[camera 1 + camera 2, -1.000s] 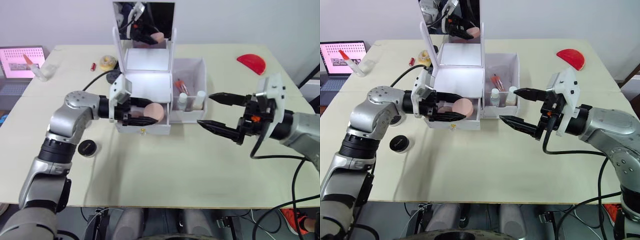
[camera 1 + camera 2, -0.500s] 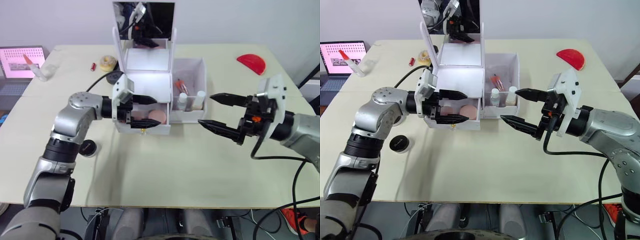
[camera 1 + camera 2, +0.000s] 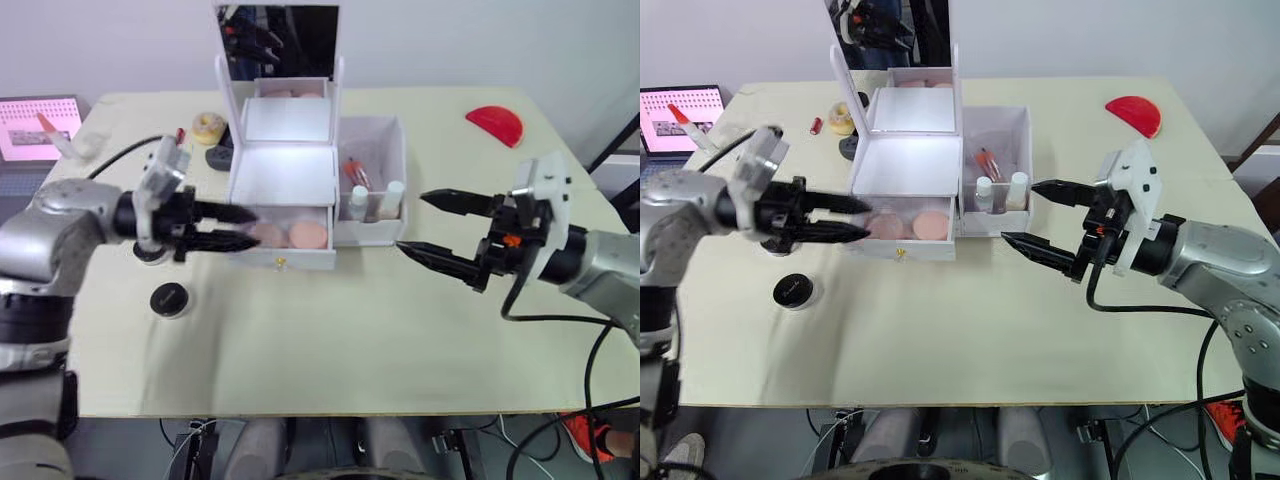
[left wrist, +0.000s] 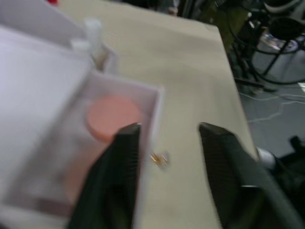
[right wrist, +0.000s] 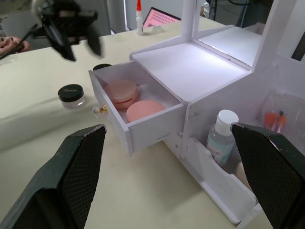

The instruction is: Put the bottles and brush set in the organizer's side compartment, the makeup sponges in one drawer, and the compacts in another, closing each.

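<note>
The white organizer stands mid-table with its mirror upright. One drawer is pulled out, and both pink makeup sponges lie flat inside it. The side compartment holds the two white-capped bottles and the brush set. My left gripper is partly closed, its fingertips just left of the drawer's front corner and holding nothing. My right gripper hangs open to the right of the organizer. One black compact lies on the table front left; another dark round case sits behind the organizer's left side.
A red semicircular piece lies at the back right. At the back left are a laptop, a pink-tipped tube, a yellow roll and a small red item. A black cable runs over the table beside my left arm.
My left gripper let go of a sponge in the drawer, partly closed, and drew back to the left. The right arm has stayed put. The camera has shifted slightly.
</note>
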Robot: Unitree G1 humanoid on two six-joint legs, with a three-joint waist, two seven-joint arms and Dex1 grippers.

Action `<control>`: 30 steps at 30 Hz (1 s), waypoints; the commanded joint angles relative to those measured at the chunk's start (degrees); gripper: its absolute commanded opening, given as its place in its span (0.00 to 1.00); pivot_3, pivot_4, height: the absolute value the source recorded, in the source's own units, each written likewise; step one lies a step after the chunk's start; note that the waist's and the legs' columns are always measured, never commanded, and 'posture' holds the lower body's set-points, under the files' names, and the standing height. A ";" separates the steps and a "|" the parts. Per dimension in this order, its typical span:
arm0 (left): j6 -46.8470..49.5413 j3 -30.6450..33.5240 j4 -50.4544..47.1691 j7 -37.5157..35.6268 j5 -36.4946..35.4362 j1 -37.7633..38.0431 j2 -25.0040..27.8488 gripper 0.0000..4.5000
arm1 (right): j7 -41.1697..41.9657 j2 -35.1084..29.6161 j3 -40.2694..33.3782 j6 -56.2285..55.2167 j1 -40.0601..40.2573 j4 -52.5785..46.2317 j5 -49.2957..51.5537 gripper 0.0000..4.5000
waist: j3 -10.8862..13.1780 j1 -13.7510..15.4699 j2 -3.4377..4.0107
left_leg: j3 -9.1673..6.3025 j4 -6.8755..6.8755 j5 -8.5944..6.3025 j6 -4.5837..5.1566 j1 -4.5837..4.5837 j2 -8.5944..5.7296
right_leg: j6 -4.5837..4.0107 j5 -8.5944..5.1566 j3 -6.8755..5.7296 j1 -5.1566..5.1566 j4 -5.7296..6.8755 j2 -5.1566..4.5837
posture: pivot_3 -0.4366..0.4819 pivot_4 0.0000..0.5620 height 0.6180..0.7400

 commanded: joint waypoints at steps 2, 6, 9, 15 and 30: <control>-5.46 -1.93 -2.07 0.28 4.89 3.05 1.51 0.00 | 0.02 0.31 -1.34 -1.14 -0.61 -1.19 0.48 1.00 | 0.00 0.30 0.00 | 0.00 0.01 0.00 0.00 -0.01 0.00 | 0.00 0.00 0.00 0.02 -0.01 -0.01 | 0.48 0.27 1.00; -8.78 -4.15 -2.77 5.48 8.58 3.61 -2.35 0.00 | 0.00 0.04 -1.34 -0.90 -0.96 -1.18 0.63 1.00 | 0.00 0.56 -0.01 | 0.00 0.02 0.00 0.00 -0.02 -0.03 | 0.00 0.00 0.00 0.05 -0.03 -0.06 | 0.48 0.27 1.00; -10.68 -5.24 -1.42 10.88 11.91 2.04 -6.35 0.00 | -0.20 -0.14 -1.50 -0.63 -0.99 -1.49 0.91 1.00 | 0.01 0.55 -0.02 | -0.01 0.03 0.00 0.00 -0.03 -0.03 | 0.00 0.00 -0.01 0.05 -0.03 -0.06 | 0.48 0.27 1.00; -14.74 -6.49 4.84 18.56 18.04 -2.00 -11.32 0.00 | -0.62 -0.52 -2.10 -0.22 -0.49 -2.08 1.27 1.00 | 0.00 0.29 -0.02 | -0.01 0.03 0.00 0.00 -0.02 -0.03 | 0.00 0.00 -0.02 0.03 0.00 -0.02 | 0.48 0.27 1.00; -21.10 -7.10 14.87 23.21 23.45 -7.53 -18.19 0.00 | -1.56 -0.80 -2.36 -0.02 0.26 -2.95 2.33 1.00 | 0.00 0.81 -0.03 | -0.02 0.14 0.00 0.00 -0.03 -0.04 | 0.02 0.01 -0.04 0.05 0.05 -0.01 | 0.48 0.27 1.00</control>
